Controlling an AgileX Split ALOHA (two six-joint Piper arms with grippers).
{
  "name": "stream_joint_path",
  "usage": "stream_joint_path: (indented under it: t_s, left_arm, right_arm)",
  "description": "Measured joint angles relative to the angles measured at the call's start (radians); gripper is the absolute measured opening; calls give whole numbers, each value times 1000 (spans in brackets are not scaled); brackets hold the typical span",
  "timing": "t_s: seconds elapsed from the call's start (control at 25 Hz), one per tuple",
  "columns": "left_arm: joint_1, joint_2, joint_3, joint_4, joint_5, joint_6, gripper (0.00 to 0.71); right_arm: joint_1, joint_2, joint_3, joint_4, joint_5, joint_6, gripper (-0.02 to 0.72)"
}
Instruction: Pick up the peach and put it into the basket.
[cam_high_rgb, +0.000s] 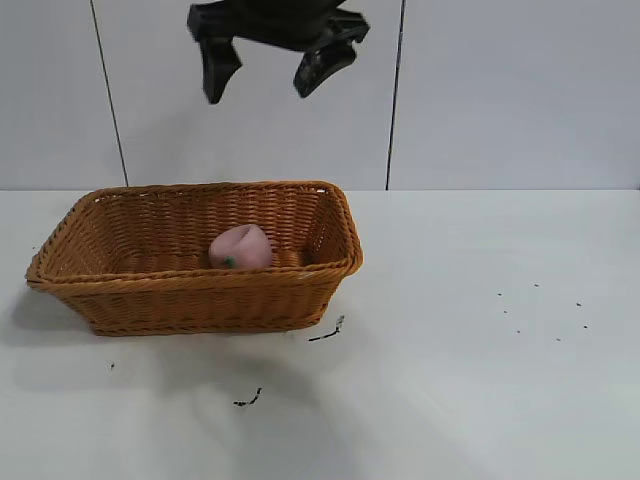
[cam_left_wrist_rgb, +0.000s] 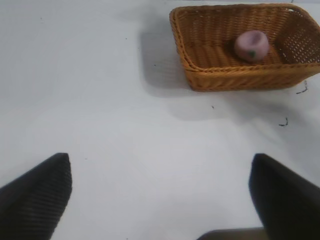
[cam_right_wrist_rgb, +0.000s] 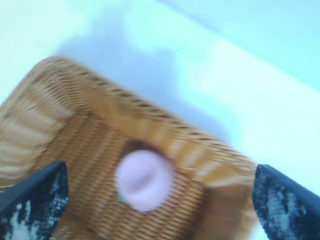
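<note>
The pale-pink peach (cam_high_rgb: 241, 247) lies inside the orange-brown wicker basket (cam_high_rgb: 190, 300), against its front wall toward the right end, green leaf mark facing the camera. My right gripper (cam_high_rgb: 260, 90) hangs open and empty high above the basket. In the right wrist view the peach (cam_right_wrist_rgb: 144, 180) sits on the basket floor (cam_right_wrist_rgb: 60, 110) between the spread fingers of the right gripper (cam_right_wrist_rgb: 160, 170). My left gripper (cam_left_wrist_rgb: 160, 165) is open and empty over bare table, out of the exterior view. From there the basket (cam_left_wrist_rgb: 240, 80) and the peach (cam_left_wrist_rgb: 251, 45) lie far off.
The basket stands at the left of the white table (cam_high_rgb: 480, 380). Small black scraps (cam_high_rgb: 325, 333) lie just in front of it, and tiny specks (cam_high_rgb: 540, 310) at the right. A panelled white wall stands behind.
</note>
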Motion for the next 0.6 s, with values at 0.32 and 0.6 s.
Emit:
stream_joint_path:
  t_s: [0.32,0.6]
  left_arm:
    - [0,0,0,0,0,0,693]
    - [0,0,0,0,0,0,693]
  right_arm:
    - [-242,-3,0,21,83,0,695]
    - [-266,-26,0,19,174,0,695]
